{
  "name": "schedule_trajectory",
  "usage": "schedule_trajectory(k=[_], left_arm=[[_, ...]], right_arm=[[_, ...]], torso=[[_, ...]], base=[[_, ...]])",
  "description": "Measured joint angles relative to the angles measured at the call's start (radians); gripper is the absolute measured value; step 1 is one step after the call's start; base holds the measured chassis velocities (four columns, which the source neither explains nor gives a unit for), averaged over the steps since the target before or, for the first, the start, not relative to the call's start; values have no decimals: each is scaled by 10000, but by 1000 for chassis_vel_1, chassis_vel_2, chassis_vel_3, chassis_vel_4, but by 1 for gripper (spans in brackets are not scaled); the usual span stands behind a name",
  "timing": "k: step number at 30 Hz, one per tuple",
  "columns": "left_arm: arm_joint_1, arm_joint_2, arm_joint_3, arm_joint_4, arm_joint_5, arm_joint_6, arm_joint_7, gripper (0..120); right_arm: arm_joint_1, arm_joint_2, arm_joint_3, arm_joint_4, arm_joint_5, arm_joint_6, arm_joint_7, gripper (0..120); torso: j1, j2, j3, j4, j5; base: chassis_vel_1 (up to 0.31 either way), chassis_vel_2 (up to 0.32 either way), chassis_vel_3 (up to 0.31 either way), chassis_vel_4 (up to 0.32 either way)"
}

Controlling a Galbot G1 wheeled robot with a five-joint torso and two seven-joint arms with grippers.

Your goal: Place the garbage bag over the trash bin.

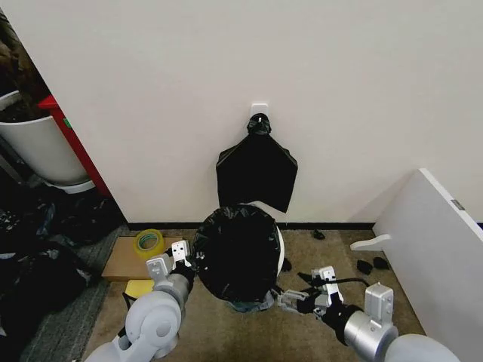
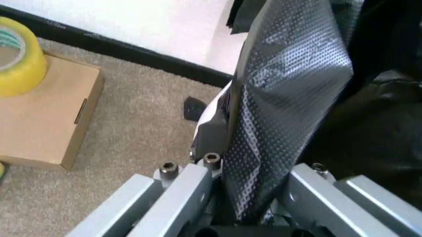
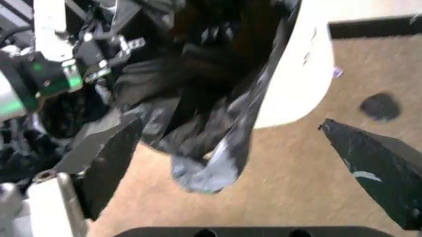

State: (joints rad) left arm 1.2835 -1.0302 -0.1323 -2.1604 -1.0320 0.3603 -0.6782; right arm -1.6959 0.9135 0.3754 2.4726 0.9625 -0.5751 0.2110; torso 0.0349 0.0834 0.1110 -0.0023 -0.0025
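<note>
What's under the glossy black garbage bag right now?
The off-white round plastic trash bin; a strip of its side shows, the rest is covered. The left gripper pinches the garbage bag.

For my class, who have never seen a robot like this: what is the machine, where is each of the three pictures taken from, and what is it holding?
It is a wheeled robot with two arms, each ending in a gripper. The head view looks down from its head; the other two come from cameras on its wrists. On the carpet by the wall stands an off-white trash bin draped in a black garbage bag. The left gripper is shut on the bag's edge, seen close up in the left wrist view. The right gripper is open beside the bag's lower end. Nearby lie a cardboard box and a roll of yellow tape.
</note>
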Motion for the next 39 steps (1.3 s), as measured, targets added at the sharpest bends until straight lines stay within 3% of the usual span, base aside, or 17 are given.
schedule_trajectory(k=[6, 28, 39], left_arm=[[31, -3, -1, -55, 11, -10, 18, 0], [16, 6, 48, -86, 205, -85, 216, 0], [77, 59, -4, -209, 140, -139, 225, 0]], right_arm=[[183, 42, -395, -98, 58, -22, 37, 82], [753, -16, -767, -644, -94, 51, 156, 0], [702, -9, -575, -614, -17, -24, 717, 0]], torso=[[0, 0, 0, 1, 0], [0, 0, 1, 0, -1], [0, 0, 1, 0, -1]], base=[[0, 0, 0, 0], [0, 0, 0, 0], [0, 0, 0, 0]])
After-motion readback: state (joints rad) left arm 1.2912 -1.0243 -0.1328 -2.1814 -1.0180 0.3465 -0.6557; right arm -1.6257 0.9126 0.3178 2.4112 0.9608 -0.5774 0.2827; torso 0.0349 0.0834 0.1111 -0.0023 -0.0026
